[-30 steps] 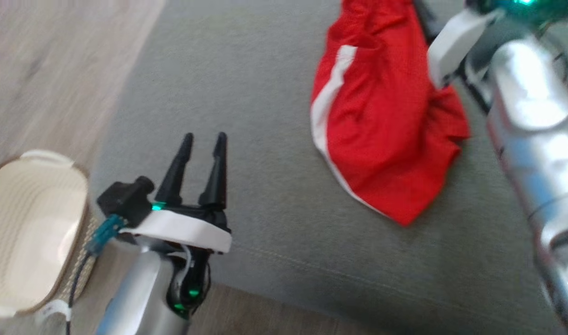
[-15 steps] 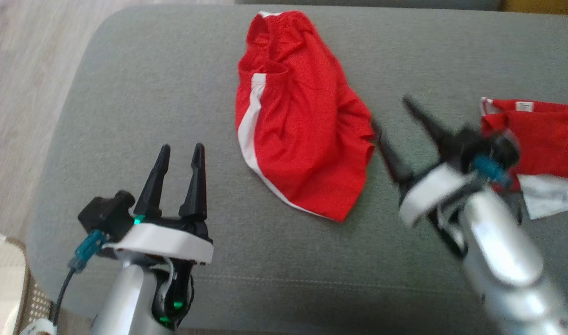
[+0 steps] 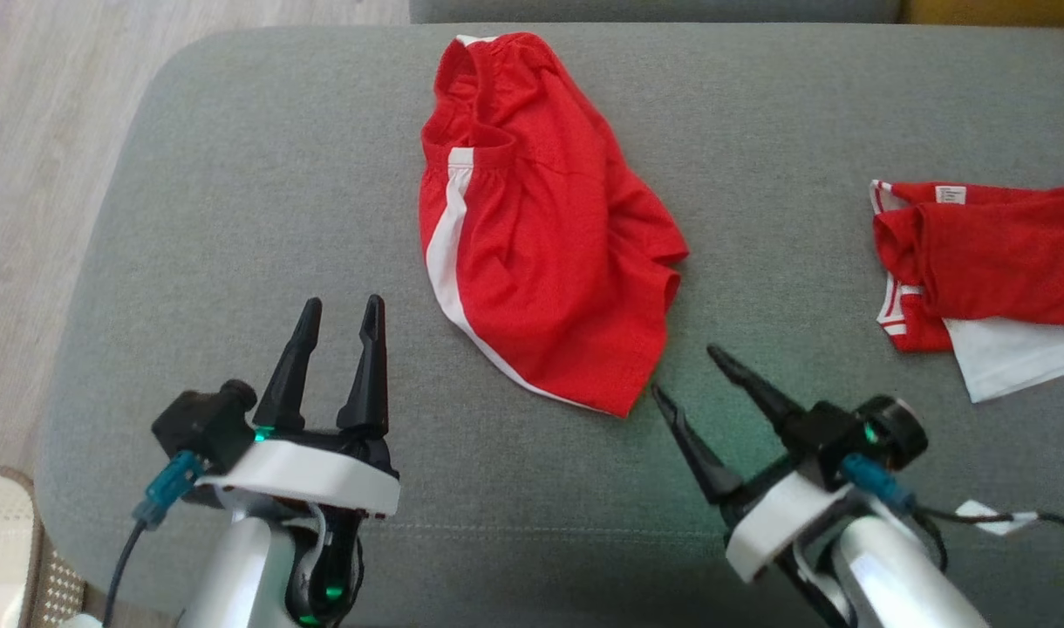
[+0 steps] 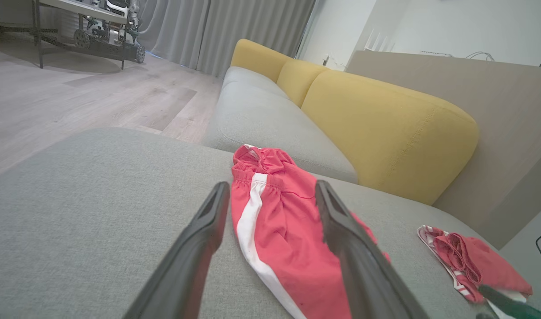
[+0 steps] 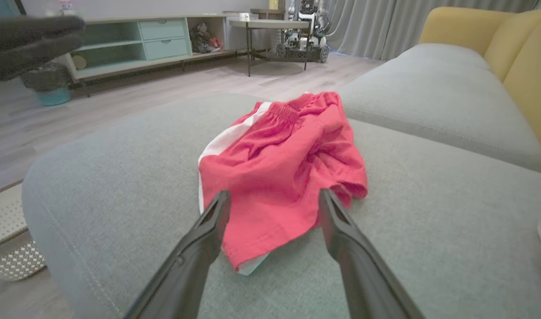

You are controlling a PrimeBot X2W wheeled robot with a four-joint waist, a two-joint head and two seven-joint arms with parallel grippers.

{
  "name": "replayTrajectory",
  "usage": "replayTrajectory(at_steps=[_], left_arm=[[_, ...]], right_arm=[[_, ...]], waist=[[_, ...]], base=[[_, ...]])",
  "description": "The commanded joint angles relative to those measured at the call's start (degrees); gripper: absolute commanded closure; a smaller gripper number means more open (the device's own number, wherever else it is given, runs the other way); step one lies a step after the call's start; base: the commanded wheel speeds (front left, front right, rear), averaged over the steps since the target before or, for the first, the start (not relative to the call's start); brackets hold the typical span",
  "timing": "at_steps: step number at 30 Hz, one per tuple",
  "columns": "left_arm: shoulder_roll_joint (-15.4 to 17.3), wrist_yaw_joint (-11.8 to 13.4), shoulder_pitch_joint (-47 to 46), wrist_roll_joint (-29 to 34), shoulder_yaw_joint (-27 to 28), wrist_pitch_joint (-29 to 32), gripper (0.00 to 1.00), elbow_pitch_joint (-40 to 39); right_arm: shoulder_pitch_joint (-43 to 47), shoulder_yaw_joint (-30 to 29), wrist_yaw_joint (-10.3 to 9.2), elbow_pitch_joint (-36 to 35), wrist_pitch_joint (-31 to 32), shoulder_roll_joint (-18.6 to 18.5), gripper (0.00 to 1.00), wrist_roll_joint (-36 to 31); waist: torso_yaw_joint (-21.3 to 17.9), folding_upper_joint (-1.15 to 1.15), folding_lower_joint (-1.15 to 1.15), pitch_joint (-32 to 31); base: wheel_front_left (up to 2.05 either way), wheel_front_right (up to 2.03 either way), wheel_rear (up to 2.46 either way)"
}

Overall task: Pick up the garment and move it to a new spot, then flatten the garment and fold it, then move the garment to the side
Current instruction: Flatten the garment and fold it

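Note:
The garment [image 3: 541,235] is a pair of red shorts with a white side stripe, lying crumpled in the middle of the grey cushion [image 3: 235,218]. It also shows in the left wrist view as the garment [image 4: 279,230] and in the right wrist view as the garment [image 5: 279,173]. My left gripper [image 3: 340,305] hovers open to the lower left of it, empty. Just below the garment's near hem, my right gripper [image 3: 685,371] is open and empty, its fingertips a short way from the cloth.
A second red and white garment [image 3: 977,262] lies folded at the cushion's right edge. A pale woven basket [image 3: 0,558] stands on the wood floor [image 3: 44,131] at the lower left. Yellow sofa backrests [image 4: 386,128] rise behind the cushion.
The head camera swung, so the whole picture shifted. My right arm came down from the upper right to just below the garment's near hem. The garment itself lies as before.

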Motion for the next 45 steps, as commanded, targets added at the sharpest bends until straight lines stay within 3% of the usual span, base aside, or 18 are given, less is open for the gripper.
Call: replayTrajectory(at_steps=[1,20,40,41,43,44,45], left_arm=[[0.49,-0.20,-1.62,0.40,1.79,-0.30,0.00,-1.44],[0.49,0.12,-4.25,-0.82,-0.83,-0.30,0.00,-0.61],[0.49,1.07,-5.74,-2.30,-2.74,-0.30,0.00,-2.18],[0.49,1.10,-5.77,-2.31,-2.74,-0.30,0.00,-2.20],[0.49,1.13,-5.77,-2.30,-2.77,-0.30,0.00,-2.16],[0.49,1.13,-5.76,-2.30,-2.81,-0.30,0.00,-2.11],[0.49,1.14,-5.77,-2.30,-2.88,-0.30,0.00,-2.06]], right_arm=[[0.40,1.61,-0.02,-0.65,-0.51,-0.73,0.00,0.10],[-5.64,7.88,-0.02,15.07,-0.47,-0.92,0.00,0.48],[-9.96,6.90,-0.02,19.70,-0.51,0.23,0.00,-2.25],[-10.12,7.11,-0.02,19.99,-0.51,0.27,0.03,-2.11],[-10.53,7.78,-0.02,20.84,-0.51,0.28,0.83,-1.87],[-10.72,8.11,-0.02,21.19,-0.51,0.25,1.00,-1.74],[-10.83,8.41,-0.02,21.47,-0.51,0.16,1.00,-1.45]], waist=[[0.52,0.00,0.00,0.35],[5.99,0.00,0.00,4.57],[9.81,0.00,0.00,7.65],[9.79,0.00,0.00,7.70],[9.68,0.00,0.00,7.68],[9.61,0.00,0.00,7.60],[9.55,0.00,0.00,7.50]], base=[[0.00,0.00,0.00],[0.00,0.00,0.00],[0.00,0.00,0.00],[0.00,0.00,0.00],[0.00,0.00,0.00],[0.00,0.00,0.00],[0.00,0.00,0.00]])
